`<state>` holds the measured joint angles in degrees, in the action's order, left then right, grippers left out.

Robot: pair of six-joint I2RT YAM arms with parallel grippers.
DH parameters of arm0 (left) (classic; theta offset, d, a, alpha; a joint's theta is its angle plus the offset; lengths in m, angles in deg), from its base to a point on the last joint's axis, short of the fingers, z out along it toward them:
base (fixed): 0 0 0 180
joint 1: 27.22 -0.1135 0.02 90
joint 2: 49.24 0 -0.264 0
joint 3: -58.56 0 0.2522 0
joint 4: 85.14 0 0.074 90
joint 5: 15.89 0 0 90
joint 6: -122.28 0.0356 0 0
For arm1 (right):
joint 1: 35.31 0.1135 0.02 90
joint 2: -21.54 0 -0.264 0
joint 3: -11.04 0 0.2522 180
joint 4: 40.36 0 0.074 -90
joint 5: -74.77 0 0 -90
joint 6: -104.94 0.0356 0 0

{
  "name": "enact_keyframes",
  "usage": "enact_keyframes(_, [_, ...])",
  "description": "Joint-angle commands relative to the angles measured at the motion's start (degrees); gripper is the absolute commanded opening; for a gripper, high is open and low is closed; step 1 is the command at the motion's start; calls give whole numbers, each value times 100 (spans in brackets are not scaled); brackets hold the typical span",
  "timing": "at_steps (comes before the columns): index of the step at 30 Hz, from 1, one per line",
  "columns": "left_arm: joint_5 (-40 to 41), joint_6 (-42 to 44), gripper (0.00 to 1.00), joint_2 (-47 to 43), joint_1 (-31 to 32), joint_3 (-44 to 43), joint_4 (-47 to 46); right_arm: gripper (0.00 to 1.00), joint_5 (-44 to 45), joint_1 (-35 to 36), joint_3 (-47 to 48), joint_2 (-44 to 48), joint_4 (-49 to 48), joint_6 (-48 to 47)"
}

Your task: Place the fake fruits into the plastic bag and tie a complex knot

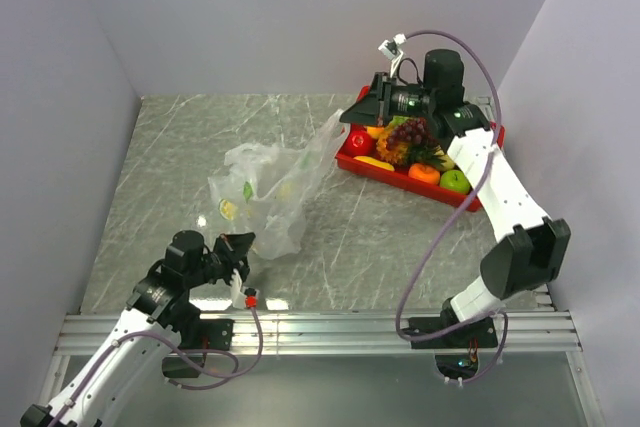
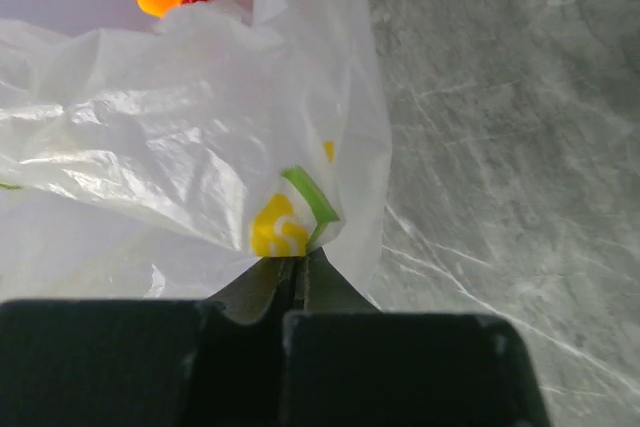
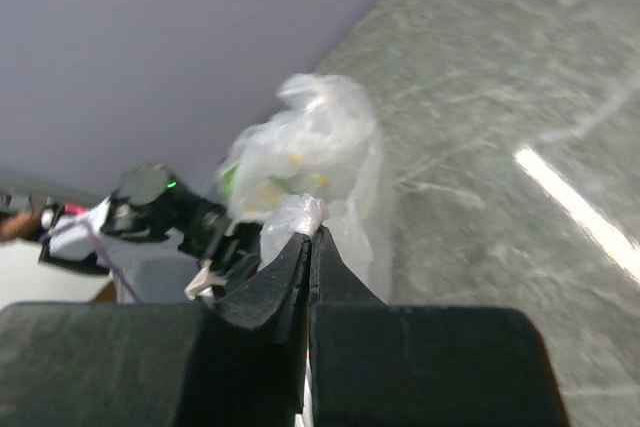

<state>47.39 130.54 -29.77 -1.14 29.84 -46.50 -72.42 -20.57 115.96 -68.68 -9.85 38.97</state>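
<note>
On the marbled table (image 1: pixel 370 247), the plastic bag (image 1: pixel 262 192) lies crumpled between the two arms. Its far flap is drawn up towards the red tray (image 1: pixel 395 179). The left gripper (image 2: pixel 295 272) is pressed together on the bag's near corner, just under a yellow and green mark that looks like print on the film. The right gripper (image 3: pixel 308 237) is likewise pinched onto a small tuft of film at the bag's far edge, beside the tray. The fake fruits (image 1: pixel 425 173), among them grapes (image 1: pixel 410 132) and a pineapple (image 1: pixel 393 150), sit heaped in the tray, and none appears to be in the bag.

The step in hand seems to be opening the bag's mouth. To do it well, draw the two pinched edges apart slowly and lift slightly, so the layers separate instead of stretching flat. Keep the tension light, because thin film can tear or slip free. The mouth should end up facing the tray, which keeps each fruit's trip short.
</note>
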Motion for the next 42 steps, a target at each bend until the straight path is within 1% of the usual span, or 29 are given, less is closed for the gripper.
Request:
enact_keyframes(1, [561, -490, 0, -74, 2, 370, 257, 0, -126, 98, -220, 688, -551, -501])
enact_keyframes(2, [615, -849, 3, -57, 2, 362, 106, 0, -74, 186, -273, 733, -194, -748])
enact_keyframes(3, [633, -1052, 11, -22, -7, 310, 0, 0, 92, 413, -335, 768, 36, -994])
enact_keyframes(4, [607, -1550, 41, 74, 2, 75, -62, 0, 172, 528, -387, 847, 213, -1441])
enact_keyframes(6, [501, -2272, 59, 215, 2, -321, -28, 0, 592, 931, -632, 987, 547, -1882])
enact_keyframes(7, [466, -2728, 70, 372, -7, -810, 16, 0, 778, 1073, -712, 1110, 653, -2337])
enact_keyframes(8, [388, -3664, 78, 461, 2, -1103, 225, 0, 953, 1179, -783, 1163, 784, -2568])
enact_keyframes(9, [369, -4117, 85, 636, 2, -1627, 341, 0, 1155, 1337, -853, 1199, 855, -2718])
enact_keyframes(10, [378, -4957, 88, 725, -7, -1876, 446, 0, 1218, 1373, -862, 1208, 978, -2937])
enact_keyframes(12, [378, -5717, 90, 900, 2, -2508, 807, 0, 1359, 1443, -854, 1217, 1075, -3149])
enact_keyframes(13, [413, -6409, 91, 945, 2, -2694, 921, 0, 1516, 1496, -836, 1225, 1128, -3429])
enact_keyframes(14, [439, -6703, 92, 980, -7, -2870, 1122, 0, 1622, 1540, -819, 1234, 1276, -3571])
enact_keyframes(15, [640, -7001, 92, 1015, 2, -3168, 1193, 0, 1675, 1584, -775, 1243, 1356, -3694])
enact_keyframes(16, [807, -7614, 93, 1024, -7, -3301, 1212, 0, 1763, 1663, -749, 1269, 1522, -3947])
enact_keyframes(18, [1210, -7952, 96, 1085, -7, -3652, 1290, 0, 1869, 1751, -696, 1331, 1646, -4247])
enact_keyframes(19, [1387, -8354, 97, 1112, -7, -3733, 1213, 0, 1913, 1804, -696, 1357, 1708, -4345])
enact_keyframes(20, [1572, -8558, 99, 1156, -7, -3786, 1064, 0, 1992, 1900, -696, 1392, 1804, -4433])
enact_keyframes(21, [1626, -8682, 99, 1391, -7, -3934, 914, 0, 2045, 1979, -704, 1436, 1849, -4607])
enact_keyframes(22, [1513, -8892, 99, 1594, -7, -4066, 896, 0, 2071, 2049, -704, 1463, 1893, -4688])
enact_keyframes(23, [1434, -9025, 99, 1839, -7, -4215, 878, 0, 2167, 2233, -739, 1498, 1980, -4784])
enact_keyframes(24, [1337, -9130, 99, 2372, -7, -4539, 878, 0, 2238, 2330, -774, 1524, 2007, -4872])
enact_keyframes(26, [1073, -9394, 99, 2981, 2, -4909, 1105, 0, 2396, 2515, -853, 1638, 2034, -5048])
enact_keyframes(27, [916, -9439, 99, 3506, 2, -5172, 1211, 0, 2510, 2646, -932, 1717, 2060, -5170])
enact_keyframes(30, [861, -9676, 99, 4291, -7, -5394, 1536, 0, 2826, 2893, -1125, 1893, 2095, -5382])
enact_keyframes(36, [712, -9624, 99, 4925, -7, -5096, 1800, 0, 3231, 3236, -1328, 2104, 2148, -5699])
enact_keyframes(40, [686, -9536, 99, 5076, -7, -4876, 1783, 0, 3372, 3359, -1434, 2139, 2174, -5778])
enact_keyframes(41, [660, -9501, 99, 5111, 2, -4850, 1792, 0, 3424, 3403, -1460, 2140, 2166, -5769])
enact_keyframes(42, [659, -9492, 96, 5172, -7, -4823, 1809, 0, 3477, 3447, -1512, 2157, 2165, -5795])
